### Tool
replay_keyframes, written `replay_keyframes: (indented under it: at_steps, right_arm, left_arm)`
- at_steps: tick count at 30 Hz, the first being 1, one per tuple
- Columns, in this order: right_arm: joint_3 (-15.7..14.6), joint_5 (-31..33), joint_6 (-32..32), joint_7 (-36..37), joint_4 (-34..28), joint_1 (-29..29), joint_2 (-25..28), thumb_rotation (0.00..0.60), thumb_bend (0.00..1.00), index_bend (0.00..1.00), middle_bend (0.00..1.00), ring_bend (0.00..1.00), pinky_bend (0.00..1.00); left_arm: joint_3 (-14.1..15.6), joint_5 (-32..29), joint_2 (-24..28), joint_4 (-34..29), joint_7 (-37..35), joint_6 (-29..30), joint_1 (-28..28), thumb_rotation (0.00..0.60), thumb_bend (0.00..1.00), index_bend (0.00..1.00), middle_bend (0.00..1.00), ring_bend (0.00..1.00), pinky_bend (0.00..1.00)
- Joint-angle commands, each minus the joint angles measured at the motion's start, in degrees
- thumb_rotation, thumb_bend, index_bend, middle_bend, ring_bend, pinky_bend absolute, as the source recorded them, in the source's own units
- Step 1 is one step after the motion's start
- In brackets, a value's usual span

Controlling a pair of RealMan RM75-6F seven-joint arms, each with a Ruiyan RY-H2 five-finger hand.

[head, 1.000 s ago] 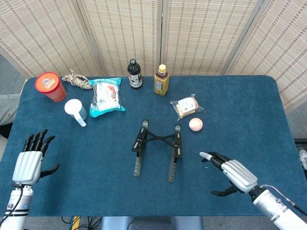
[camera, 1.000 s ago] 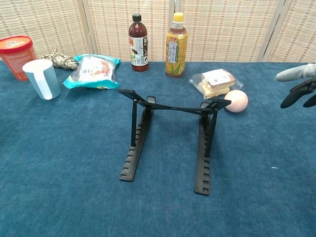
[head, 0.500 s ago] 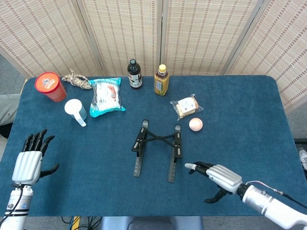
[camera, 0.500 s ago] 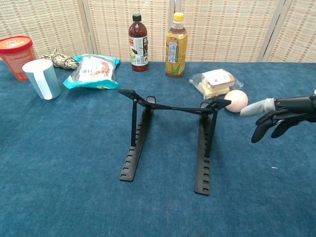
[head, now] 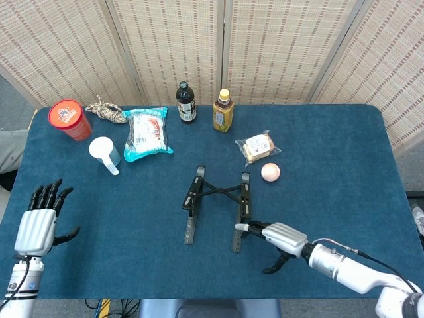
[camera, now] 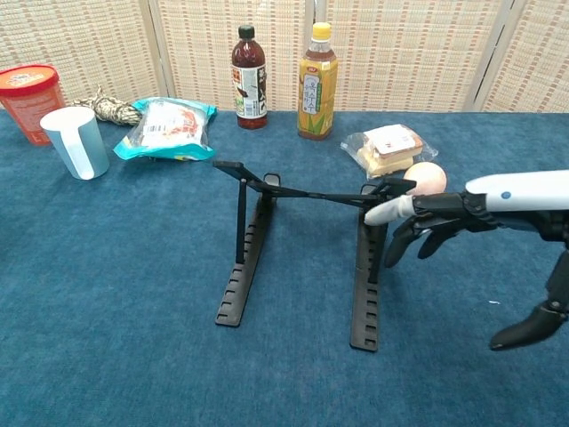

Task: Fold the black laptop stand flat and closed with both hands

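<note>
1. The black laptop stand sits unfolded at the middle of the blue table, its two notched rails apart and joined by crossed struts, with the props raised in the chest view
2. The right hand reaches in from the right, fingers spread and holding nothing; one pale fingertip is at the upper end of the stand's right rail (whether it touches cannot be told)
3. The left hand hovers at the near left edge of the table, well apart from the stand, its fingers apart and pointing up, empty
4. Just behind the right rail lie a pale pink ball and a wrapped sandwich
5. Along the far side stand a dark bottle and a yellow-capped bottle
6. To the left are a teal snack bag, a white cup, a red tub and a coil of rope
</note>
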Motion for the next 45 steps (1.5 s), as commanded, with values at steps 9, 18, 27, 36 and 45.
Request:
replay_keyframes:
  at_steps: [9,18,27,36,45]
  right_arm:
    - [5.65,7.20,2.94,-0.13,5.24,2.78,-7.72,0.600,0.06,0.02,0.22,0.07,0.18]
    - [10.76,14.60,3.06,-2.30,9.05,4.84,-11.21,0.600,0.06,0.02,0.22,0.07,0.18]
    - [14.48,20.43,1.27,-2.42,14.99,7.36,-15.03,0.600,0.06,0.02,0.21,0.07,0.18]
    - [16.06,23.50,-0.11,-2.06,18.59,8.63,-17.29,0.600,0.06,0.02,0.19,0.07,0.18]
    - [16.38,23.71,0.19,-1.95,19.45,8.55,-17.17,0.600,0.06,0.02,0.19,0.07,0.18]
  left_arm:
    - [0.36,0.02,0.18,-0.02,-0.29,0.44,0.64,0.600,0.13,0.14,0.00,0.00,0.00]
    - [0.65,0.25,0.14,0.39,-1.04,0.75,1.16,0.600,0.13,0.14,0.00,0.00,0.00]
    - [0.95,0.03,0.20,0.92,-1.75,0.90,1.80,0.600,0.13,0.14,0.00,0.00,0.00]
    - [1.01,-0.09,-0.02,1.59,-2.46,0.75,2.06,0.600,0.13,0.14,0.00,0.00,0.00]
    - [0.85,0.08,-0.17,1.80,-2.54,0.41,1.87,0.600,0.13,0.14,0.00,0.00,0.00]
